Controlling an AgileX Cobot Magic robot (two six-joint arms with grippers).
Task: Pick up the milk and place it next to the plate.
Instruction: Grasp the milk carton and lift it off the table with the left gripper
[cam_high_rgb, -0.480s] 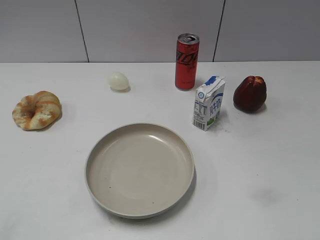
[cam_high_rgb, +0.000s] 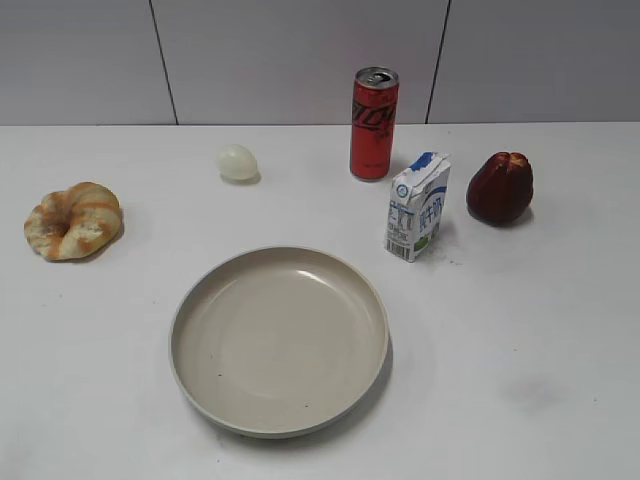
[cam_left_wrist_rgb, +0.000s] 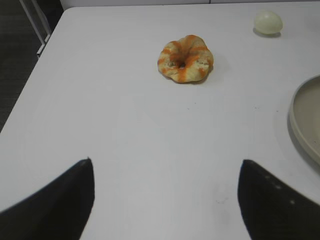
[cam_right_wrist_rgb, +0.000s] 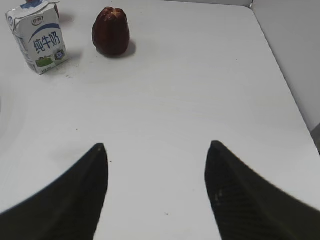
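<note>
The milk is a small white carton with a blue top, standing upright right of centre, behind and to the right of the beige plate. It also shows at the top left of the right wrist view. My right gripper is open and empty over bare table, well short of the milk. My left gripper is open and empty over bare table; the plate's rim shows at its right. Neither gripper shows in the exterior view.
A tall red can stands just behind the milk. A dark red fruit sits to its right, also seen in the right wrist view. A pale egg and a croissant-like bun lie at the left.
</note>
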